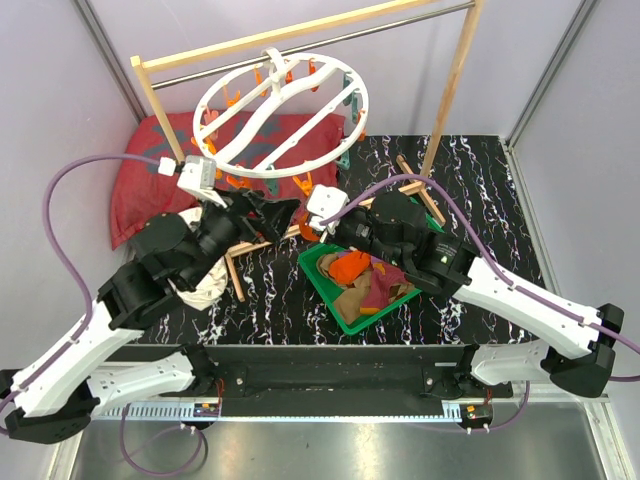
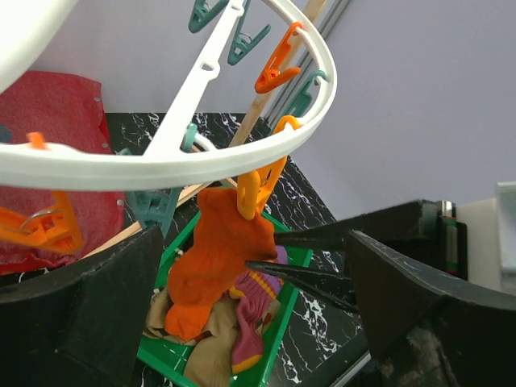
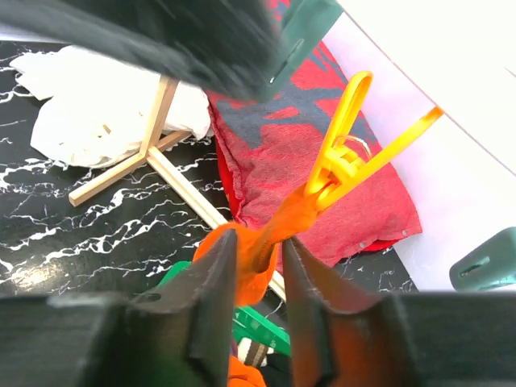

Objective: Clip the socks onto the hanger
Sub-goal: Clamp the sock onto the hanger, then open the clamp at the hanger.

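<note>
The white ring hanger [image 1: 280, 115] hangs from the rack bar. An orange sock [image 2: 218, 258] hangs from a yellow-orange clip [image 2: 254, 189] on its near rim; the clip also shows in the right wrist view [image 3: 343, 165]. My right gripper [image 3: 260, 242] straddles the sock's upper edge [image 3: 242, 274], jaws slightly apart, with a gap on one side. Its thin fingers [image 2: 306, 270] show beside the sock. My left gripper [image 2: 250, 298] is wide open and empty, facing the sock from close by. A purple striped sock [image 2: 254, 322] and a tan sock [image 2: 205, 355] lie in the green tray [image 1: 325, 280].
The wooden-post rack [image 1: 455, 85] stands over the table, its foot bars [image 3: 153, 161] on the black marble top. A red cushion [image 1: 140, 185] lies at the back left. A white cloth [image 3: 97, 113] lies under my left arm. Both grippers [image 1: 290, 215] crowd under the ring's near rim.
</note>
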{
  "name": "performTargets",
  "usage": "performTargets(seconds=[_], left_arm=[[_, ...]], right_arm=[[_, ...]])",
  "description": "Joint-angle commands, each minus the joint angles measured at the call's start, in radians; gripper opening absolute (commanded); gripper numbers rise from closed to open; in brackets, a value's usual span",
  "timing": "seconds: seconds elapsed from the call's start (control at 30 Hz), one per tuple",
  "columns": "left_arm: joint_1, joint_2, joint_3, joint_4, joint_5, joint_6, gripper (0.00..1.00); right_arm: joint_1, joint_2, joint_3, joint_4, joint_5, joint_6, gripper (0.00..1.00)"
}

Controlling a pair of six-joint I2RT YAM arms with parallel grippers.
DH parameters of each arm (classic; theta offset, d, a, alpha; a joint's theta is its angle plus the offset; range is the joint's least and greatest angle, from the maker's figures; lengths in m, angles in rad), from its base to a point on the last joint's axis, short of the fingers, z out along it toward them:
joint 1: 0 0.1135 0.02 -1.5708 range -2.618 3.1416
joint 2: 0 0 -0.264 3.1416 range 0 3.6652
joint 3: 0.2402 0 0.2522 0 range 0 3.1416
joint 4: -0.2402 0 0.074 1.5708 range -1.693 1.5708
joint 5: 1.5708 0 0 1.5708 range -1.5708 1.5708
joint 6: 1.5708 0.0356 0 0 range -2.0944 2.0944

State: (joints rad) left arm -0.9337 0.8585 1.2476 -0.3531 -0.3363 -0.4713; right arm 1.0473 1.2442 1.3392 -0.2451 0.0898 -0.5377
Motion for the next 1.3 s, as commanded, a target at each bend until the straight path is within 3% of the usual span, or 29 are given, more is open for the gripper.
performTargets(seconds=[0.0, 0.17, 0.3, 0.4, 0.43, 0.53, 0.73, 1.0, 1.27], left_arm=[[0.003, -0.052, -0.023, -0.014, -0.007, 0.002, 0.98], [0.001, -0.072, -0.053, -0.018, -0.062, 0.013, 0.92], [0.001, -0.047, -0.059, -0.004, -0.079, 0.043, 0.85], [0.003, -0.039, -0.076, 0.035, -0.098, 0.077, 0.76], [0.004, -0.039, -0.082, 0.046, -0.108, 0.083, 0.69], [0.044, -0.047, -0.1, 0.081, -0.06, 0.094, 0.66], [0.202, -0.078, -0.152, 0.155, 0.153, 0.088, 0.66], [0.335, -0.076, -0.194, 0.256, 0.396, 0.12, 0.76], [0.426, -0.056, -0.217, 0.335, 0.468, 0.108, 0.76]], right_arm=[[0.008, -0.038, -0.017, 0.086, 0.021, 0.059, 0.42], [0.008, -0.057, -0.04, 0.102, 0.019, 0.116, 0.57], [0.007, -0.092, -0.077, 0.112, 0.042, 0.162, 0.75], [0.008, -0.126, -0.12, 0.121, 0.051, 0.208, 0.85], [0.007, -0.135, -0.13, 0.122, 0.051, 0.231, 0.87], [0.007, -0.167, -0.182, 0.13, 0.051, 0.28, 0.93], [0.008, -0.242, -0.296, 0.155, 0.041, 0.35, 0.98], [0.007, -0.328, -0.397, 0.175, 0.027, 0.41, 1.0], [0.008, -0.379, -0.462, 0.181, -0.01, 0.456, 1.0]])
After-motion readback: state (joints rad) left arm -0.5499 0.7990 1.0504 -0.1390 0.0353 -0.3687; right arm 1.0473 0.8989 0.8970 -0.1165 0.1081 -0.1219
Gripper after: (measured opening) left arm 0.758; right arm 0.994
